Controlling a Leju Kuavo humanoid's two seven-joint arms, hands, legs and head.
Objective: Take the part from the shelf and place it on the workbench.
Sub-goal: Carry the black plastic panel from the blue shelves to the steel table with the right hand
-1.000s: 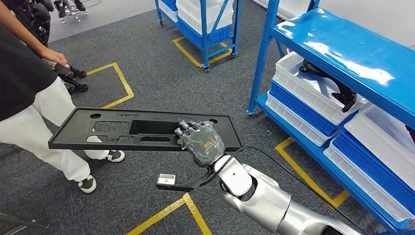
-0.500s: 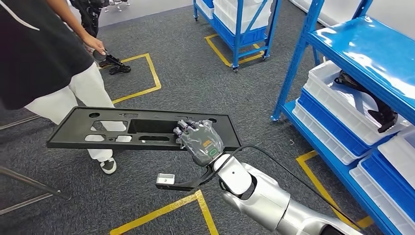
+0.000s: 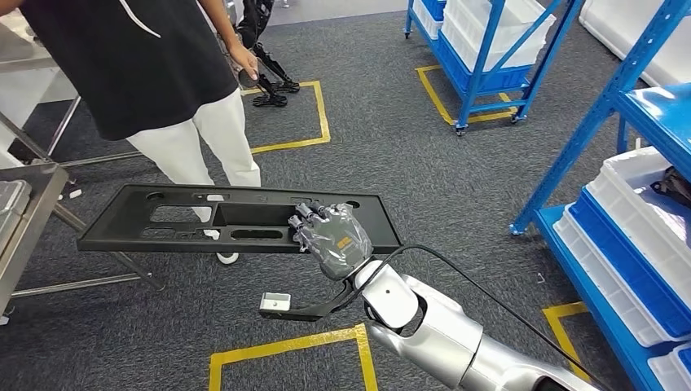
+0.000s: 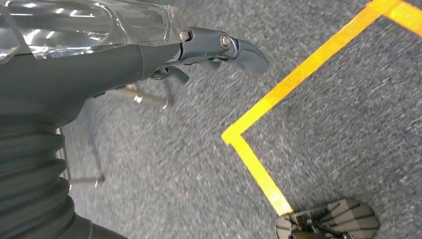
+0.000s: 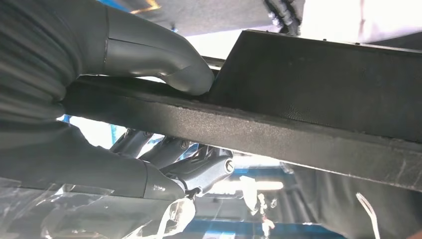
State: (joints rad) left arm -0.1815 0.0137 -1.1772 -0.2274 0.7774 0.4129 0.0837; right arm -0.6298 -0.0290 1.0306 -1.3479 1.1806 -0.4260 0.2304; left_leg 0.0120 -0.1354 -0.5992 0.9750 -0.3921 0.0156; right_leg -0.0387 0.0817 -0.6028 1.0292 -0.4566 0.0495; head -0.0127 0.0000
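We hold the part (image 3: pixel 236 216), a long flat black panel with cut-outs, in the right hand (image 3: pixel 332 236), which grips its near edge at the right end: in the right wrist view the thumb (image 5: pixel 154 59) presses one face and the fingers (image 5: pixel 194 162) curl under the other. The panel lies level above the floor, its long axis running left from the hand, so its free end is the end nearer the bench (image 3: pixel 20 220) at the far left. We judge the coming move must lead with that free end. A person (image 3: pixel 163 73) stands just beyond the panel. The left hand (image 4: pixel 149 55) hangs over the carpet, holding nothing; how far its fingers are spread we cannot tell.
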